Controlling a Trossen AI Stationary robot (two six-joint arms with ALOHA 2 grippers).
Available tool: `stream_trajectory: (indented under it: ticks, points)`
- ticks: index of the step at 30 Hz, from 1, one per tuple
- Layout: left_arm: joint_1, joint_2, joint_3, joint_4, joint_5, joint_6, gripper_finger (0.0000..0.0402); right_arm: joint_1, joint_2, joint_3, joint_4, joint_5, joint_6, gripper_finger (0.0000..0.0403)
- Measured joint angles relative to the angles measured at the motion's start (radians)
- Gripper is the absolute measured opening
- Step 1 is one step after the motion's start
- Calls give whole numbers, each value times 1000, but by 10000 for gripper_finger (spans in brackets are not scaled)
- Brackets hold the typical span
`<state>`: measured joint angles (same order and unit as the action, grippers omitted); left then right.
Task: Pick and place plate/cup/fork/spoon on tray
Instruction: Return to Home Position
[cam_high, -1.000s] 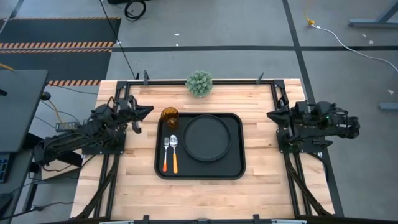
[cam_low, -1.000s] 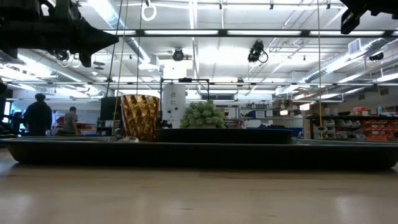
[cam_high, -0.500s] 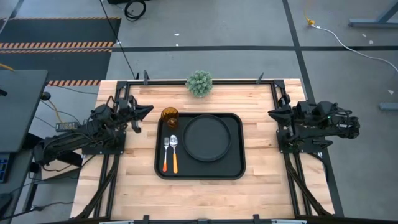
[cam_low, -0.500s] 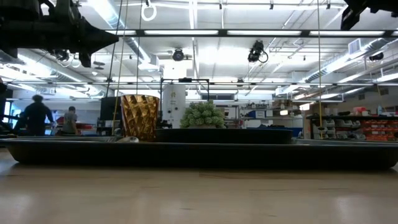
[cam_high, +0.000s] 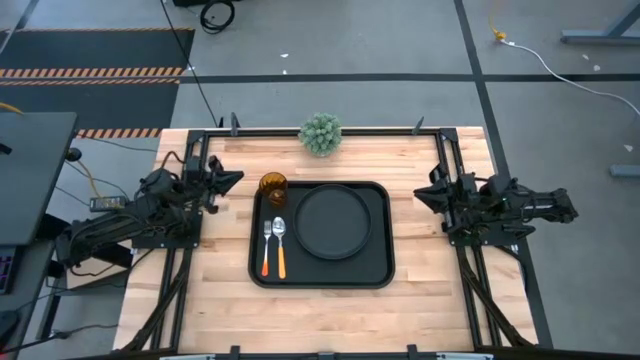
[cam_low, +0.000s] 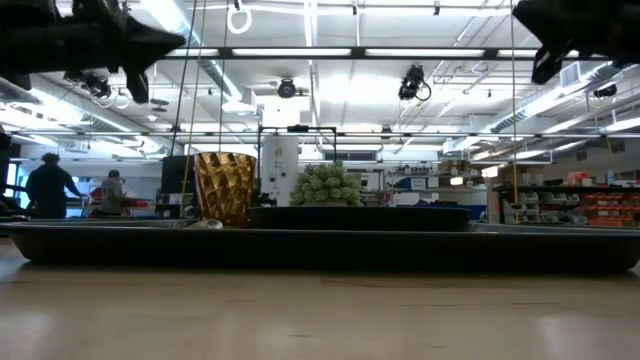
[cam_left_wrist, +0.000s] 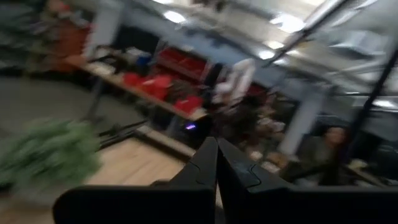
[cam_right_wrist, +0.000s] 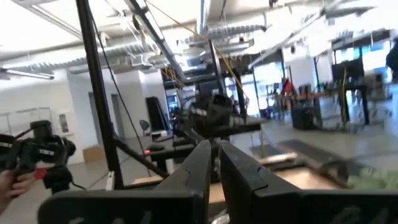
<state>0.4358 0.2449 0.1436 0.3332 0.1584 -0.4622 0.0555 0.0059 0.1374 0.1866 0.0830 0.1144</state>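
Note:
The black tray lies in the middle of the table. On it rest the round black plate, the amber cup standing at its far left corner, and the fork and spoon side by side left of the plate. My left gripper is shut and empty, raised over the table's left edge, pointing at the tray's far left corner. My right gripper is shut and empty, raised over the right edge, pointing left toward the tray. In the low view the cup stands upright on the tray.
A green spiky plant stands at the table's far edge, behind the tray. Bare wood lies between the tray and the near edge. People stand in the room beyond the table.
My right arm has lowered and reached out, so its gripper has gone toward the tray and down. My left gripper has rolled about its own axis while staying in place. The things on the tray have kept still.

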Motion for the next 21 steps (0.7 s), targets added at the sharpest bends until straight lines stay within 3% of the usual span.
stream_trajectory:
  ticks: [7,12,21]
  points:
    - [0,-53,0,55,153,35,11,1,0,-70,75,-27,74,39]
    - [0,-64,0,22,160,31,11,1,0,-131,167,-26,68,39]
    - [-2,-65,0,-3,220,57,11,1,0,-131,138,-23,29,39]
